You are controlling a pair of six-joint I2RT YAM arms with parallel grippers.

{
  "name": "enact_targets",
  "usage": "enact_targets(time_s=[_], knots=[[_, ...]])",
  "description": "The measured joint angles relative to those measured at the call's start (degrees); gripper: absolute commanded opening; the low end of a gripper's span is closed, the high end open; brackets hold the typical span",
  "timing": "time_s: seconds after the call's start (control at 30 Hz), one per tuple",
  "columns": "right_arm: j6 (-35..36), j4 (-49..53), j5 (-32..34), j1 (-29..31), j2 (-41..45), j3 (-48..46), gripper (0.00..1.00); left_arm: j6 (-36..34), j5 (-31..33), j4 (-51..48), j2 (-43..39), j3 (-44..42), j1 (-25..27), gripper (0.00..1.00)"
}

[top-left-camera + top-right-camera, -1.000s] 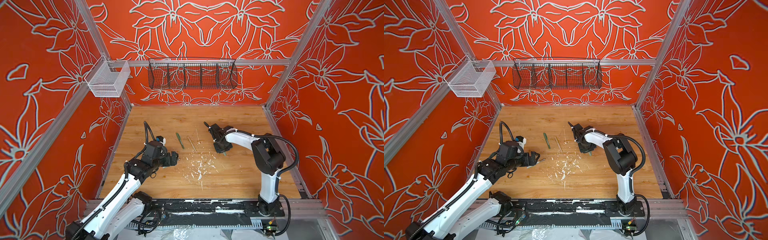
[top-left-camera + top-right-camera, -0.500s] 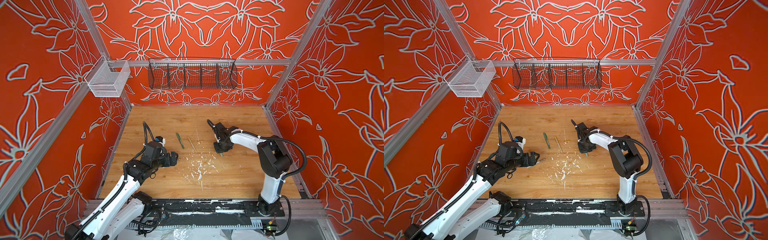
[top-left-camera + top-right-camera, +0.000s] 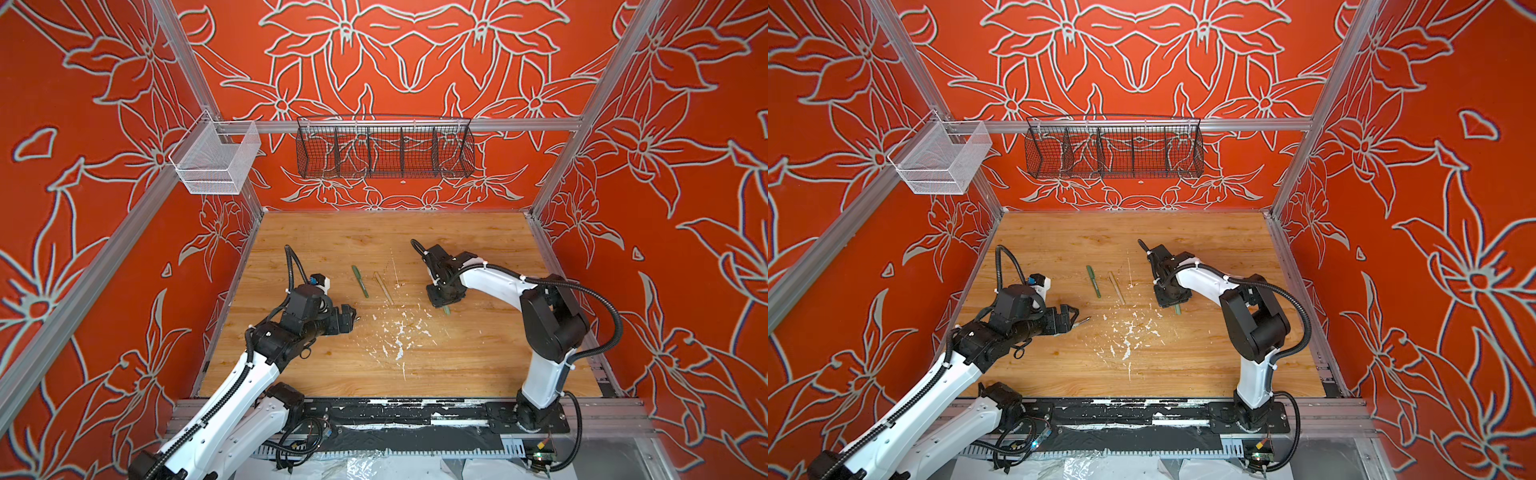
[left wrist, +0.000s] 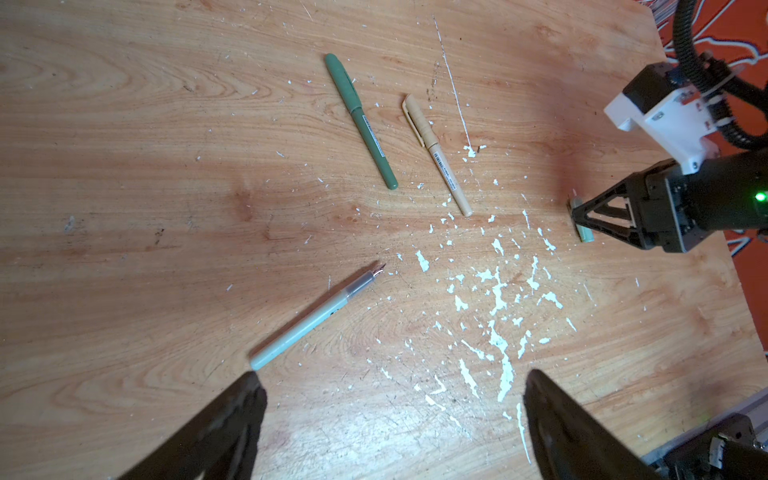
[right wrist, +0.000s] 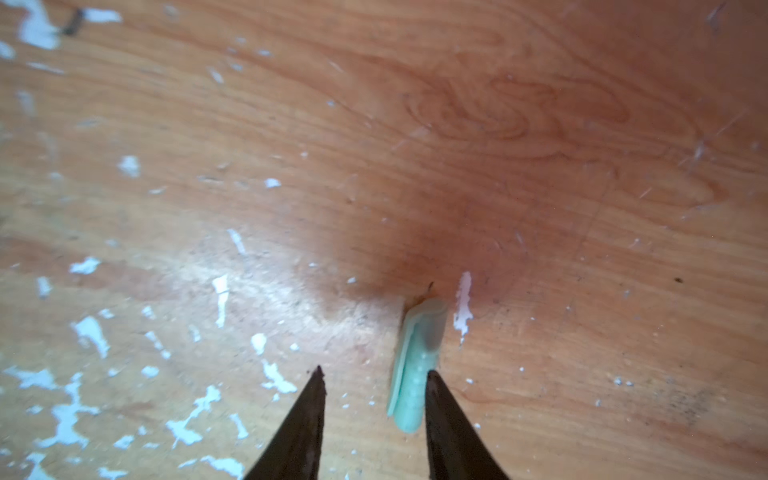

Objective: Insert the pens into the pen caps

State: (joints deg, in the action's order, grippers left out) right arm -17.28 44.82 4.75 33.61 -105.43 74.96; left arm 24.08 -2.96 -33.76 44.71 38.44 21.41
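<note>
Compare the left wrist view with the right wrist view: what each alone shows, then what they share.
Left wrist only: the dark green pen, tan pen, uncapped pale green pen, and wide-open left hand. Right wrist only: the gap between the pale green cap and one finger of the open right hand. Both: that cap, that hand, white paint flecks, wooden table.

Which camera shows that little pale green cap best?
The right wrist view: the pale green cap lies close up at the right tool. The left wrist view shows it small; both top views show only a sliver.
</note>
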Motion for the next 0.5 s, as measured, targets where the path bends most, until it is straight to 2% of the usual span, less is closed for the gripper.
enact_targets(time_s=[0.3,0.5], knots=[[-1.33,3.61,7.06,1.99,-1.90,1.18,0.32,0.00,-0.37,0.20,0.24,0.00,0.00,0.97],[-1.40,1.44,5.55,0.33,-2.34,0.85,0.30,0.02,-0.37,0.22,0.24,0.00,0.00,0.97]])
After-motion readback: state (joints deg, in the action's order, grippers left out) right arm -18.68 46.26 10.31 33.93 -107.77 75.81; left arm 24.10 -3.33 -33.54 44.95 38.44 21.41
